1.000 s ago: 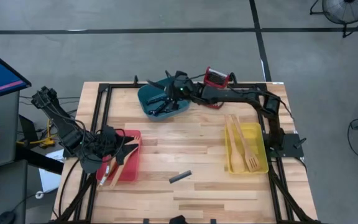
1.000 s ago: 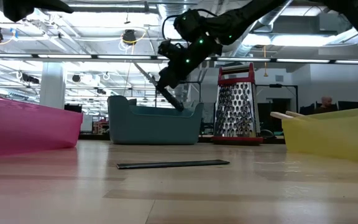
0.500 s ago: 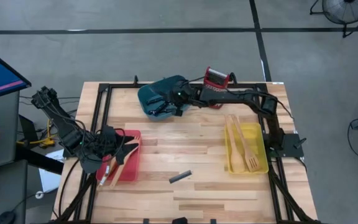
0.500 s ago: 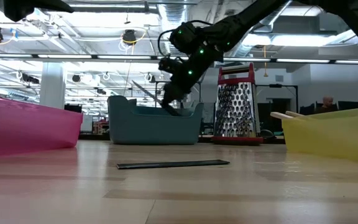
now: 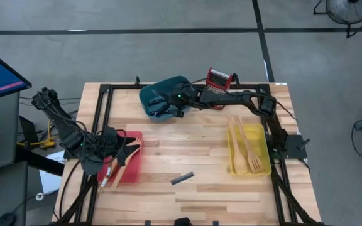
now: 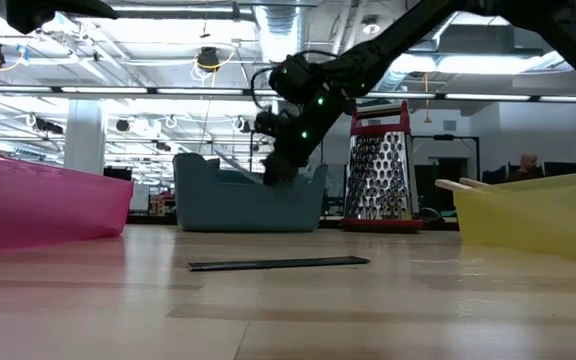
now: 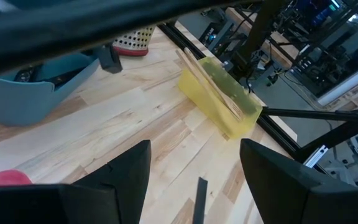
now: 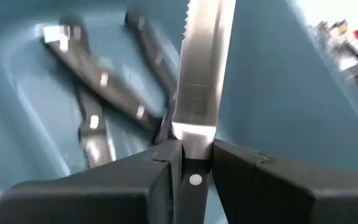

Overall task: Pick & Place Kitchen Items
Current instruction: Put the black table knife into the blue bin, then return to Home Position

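I've got the R gripper (image 8: 191, 163) down in the teal bin (image 5: 151, 95) at the tabletop's (image 5: 200, 157) far edge, clamped on a serrated knife (image 8: 202, 68) by its black handle, blade over other black-handled knives (image 8: 107, 84) in the bin. L gripper (image 7: 191, 162) waits over the red bin (image 5: 132, 168), fingers apart, nothing held. One knife (image 5: 182, 178) lies loose mid-tabletop. Wooden utensils (image 5: 246, 145) sit in the yellow bin (image 5: 261, 133).

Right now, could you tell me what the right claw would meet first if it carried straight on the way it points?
Probably the black-handled knives lying in the teal bin. The right claw, shut on a steel knife, points down into that bin; depth is unclear.
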Controlling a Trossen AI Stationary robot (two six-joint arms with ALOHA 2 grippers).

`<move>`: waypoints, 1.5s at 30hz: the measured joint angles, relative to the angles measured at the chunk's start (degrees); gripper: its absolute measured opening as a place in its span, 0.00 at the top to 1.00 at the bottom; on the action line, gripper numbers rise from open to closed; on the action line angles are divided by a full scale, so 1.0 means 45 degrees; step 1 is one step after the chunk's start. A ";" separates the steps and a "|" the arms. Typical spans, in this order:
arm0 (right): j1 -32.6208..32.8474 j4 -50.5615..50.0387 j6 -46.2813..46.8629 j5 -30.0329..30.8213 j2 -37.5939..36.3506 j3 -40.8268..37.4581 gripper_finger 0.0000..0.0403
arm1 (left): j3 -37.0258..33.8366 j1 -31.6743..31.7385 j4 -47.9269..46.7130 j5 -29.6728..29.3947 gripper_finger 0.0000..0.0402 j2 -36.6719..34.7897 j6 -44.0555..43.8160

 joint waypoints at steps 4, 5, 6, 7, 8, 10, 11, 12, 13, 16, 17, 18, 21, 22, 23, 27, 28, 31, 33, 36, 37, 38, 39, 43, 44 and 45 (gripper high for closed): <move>0.0012 -0.0087 -0.0051 0.0337 0.0170 -0.0032 0.81 | 0.0000 0.0000 0.0008 0.0004 0.43 0.0000 0.0000; 0.0017 -0.0010 -0.0046 0.0342 0.0131 -0.0023 0.80 | 0.0000 -0.0002 0.0012 -0.0001 0.43 -0.0002 0.0000; 0.0025 0.0001 -0.0033 0.0337 0.0119 -0.0013 0.79 | 0.0000 0.0000 0.0018 -0.0001 0.43 -0.0005 0.0000; 0.0023 -0.0003 -0.0026 0.0342 0.0117 -0.0012 0.77 | 0.0000 0.0003 0.0013 0.0000 0.43 0.0000 0.0000; 0.0022 -0.0037 -0.0023 0.0337 0.0121 -0.0017 0.76 | 0.0000 -0.0002 0.0013 -0.0001 0.43 0.0000 0.0000; 0.0022 -0.0072 0.0003 0.0337 0.0131 -0.0017 0.74 | 0.0000 0.0002 0.0014 -0.0001 0.43 -0.0005 0.0000; 0.0022 -0.0065 0.0003 0.0342 0.0131 -0.0017 0.73 | 0.0000 0.0003 0.0013 0.0002 0.43 0.0000 0.0000; 0.0022 -0.0053 0.0003 0.0342 0.0131 -0.0017 0.72 | 0.0000 0.0000 0.0013 0.0001 0.43 -0.0002 0.0000; 0.0022 -0.0059 0.0003 0.0342 0.0131 -0.0017 0.71 | 0.0000 0.0001 0.0013 -0.0001 0.43 -0.0005 -0.0002; 0.0022 -0.0067 0.0007 0.0347 0.0131 -0.0017 0.69 | 0.0000 0.0001 0.0013 -0.0001 0.43 -0.0005 -0.0002; 0.0022 -0.0065 0.0008 0.0350 0.0131 -0.0017 0.68 | 0.0000 -0.0002 0.0013 -0.0001 0.43 -0.0005 0.0000; 0.0022 -0.0067 0.0008 0.0347 0.0131 -0.0017 0.68 | 0.0000 0.0003 0.0013 -0.0001 0.43 0.0000 0.0000; 0.0063 -0.0089 0.0002 0.0357 0.0129 -0.0015 0.65 | 0.0000 -0.0001 0.0013 -0.0001 0.43 -0.0004 0.0000; 0.0080 -0.0271 -0.0031 0.0400 0.0088 0.0041 0.63 | 0.0000 0.0002 0.0013 0.0002 0.43 -0.0002 -0.0001; 0.0116 -0.0637 -0.0059 0.0405 -0.0001 0.0138 0.61 | 0.0000 0.0003 0.0013 -0.0001 0.43 -0.0005 -0.0003; 0.0401 -0.2718 -0.0185 0.0437 -0.0713 0.1451 0.50 | 0.0000 0.0003 0.0009 0.0004 0.43 -0.0005 -0.0004; 0.0485 -0.3445 -0.0169 0.0437 -0.0969 0.1892 0.47 | 0.0000 0.0001 0.0013 -0.0001 0.43 0.0000 -0.0005; 0.0881 -0.5959 0.0202 0.0423 -0.1874 0.3286 0.40 | 0.0000 0.0003 0.0008 0.0000 0.43 -0.0005 0.0005; 0.1201 -0.7471 0.0408 0.0228 -0.2622 0.4067 0.37 | 0.0000 0.0002 0.0008 0.0004 0.43 -0.0005 0.0275; 0.1776 -0.8863 0.0708 -0.0117 -0.4150 0.4960 0.37 | 0.0000 0.0001 0.0048 -0.0005 0.43 0.0014 0.0973; 0.2013 -0.9188 0.0847 -0.0155 -0.4713 0.5170 0.37 | 0.0000 0.0003 0.0196 -0.0026 0.43 0.0078 0.1297; 0.2251 -0.9457 0.1005 -0.0239 -0.5270 0.5298 0.37 | 0.0000 0.0007 0.0463 -0.0076 0.43 0.0171 0.1781; 0.2527 -0.9650 0.1224 -0.0282 -0.5867 0.5340 0.37 | 0.0000 0.0041 0.0789 -0.0083 0.43 0.0302 0.2365; 0.3689 -0.9731 0.2665 -0.0287 -0.7944 0.5349 0.37 | 0.0005 0.0503 0.2934 0.0028 0.43 0.1116 0.4726; 0.4006 -0.9770 0.3035 -0.0283 -0.8405 0.5353 0.37 | 0.0010 0.0700 0.3544 0.0236 0.43 0.1410 0.5329; 0.4327 -0.9871 0.3345 -0.0302 -0.8823 0.5355 0.37 | 0.0010 0.0945 0.4141 0.0584 0.43 0.1734 0.5997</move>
